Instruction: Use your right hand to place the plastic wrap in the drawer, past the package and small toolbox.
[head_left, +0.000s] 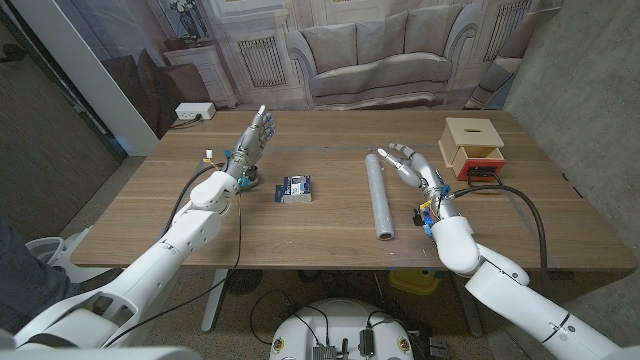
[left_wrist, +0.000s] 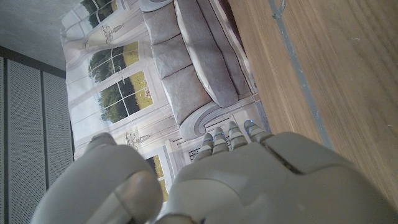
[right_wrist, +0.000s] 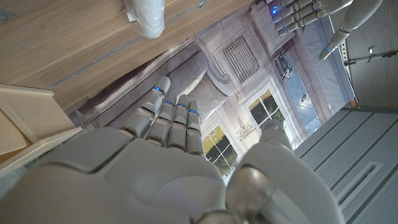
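Observation:
The plastic wrap (head_left: 380, 194), a long grey roll, lies lengthwise on the table's middle; its end (right_wrist: 147, 16) shows in the right wrist view. My right hand (head_left: 412, 166) stands just right of the roll, fingers apart and reaching up, holding nothing. A small blue and white package (head_left: 295, 188) lies left of the roll. The wooden drawer box (head_left: 473, 146) with its orange drawer sits at the far right. My left hand (head_left: 251, 139) is raised at the left, fingers spread and empty; it also shows in the right wrist view (right_wrist: 311, 9).
A black cable (head_left: 525, 205) runs from my right wrist across the table's right side. A white power strip (head_left: 194, 111) lies on the table at the far left corner. A sofa backdrop stands behind the table. Bare wood (head_left: 320, 235) lies near the front edge.

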